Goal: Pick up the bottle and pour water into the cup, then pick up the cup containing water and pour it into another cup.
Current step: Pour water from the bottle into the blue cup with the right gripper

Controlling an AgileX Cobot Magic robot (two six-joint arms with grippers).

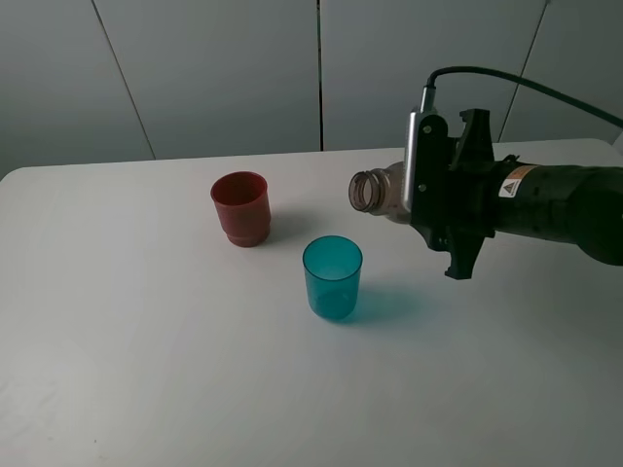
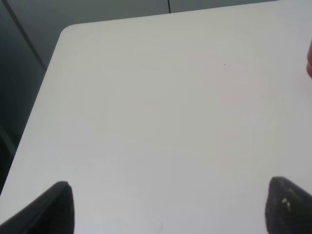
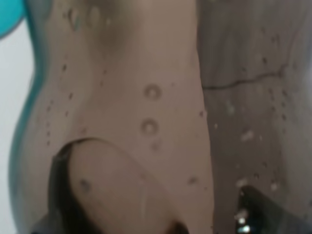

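Observation:
The smoky grey-brown bottle (image 1: 375, 192) lies almost level in the air, its open neck pointing left, above and right of the teal tumbler (image 1: 332, 277). My right gripper (image 1: 443, 195) is shut on the bottle's body and hides most of it. No stream of water shows. In the right wrist view the bottle (image 3: 146, 97) fills the frame, with droplets inside, and a bit of the teal tumbler (image 3: 9, 17) shows in a corner. The red-brown cup (image 1: 240, 207) stands upright on the table behind and left of the tumbler. My left gripper (image 2: 168, 209) is open and empty over bare table.
The white table (image 1: 146, 341) has a rounded far-left corner (image 2: 68, 31), with grey wall panels behind it. A sliver of the red-brown cup (image 2: 309, 63) shows at the edge of the left wrist view. The left arm is out of the exterior view.

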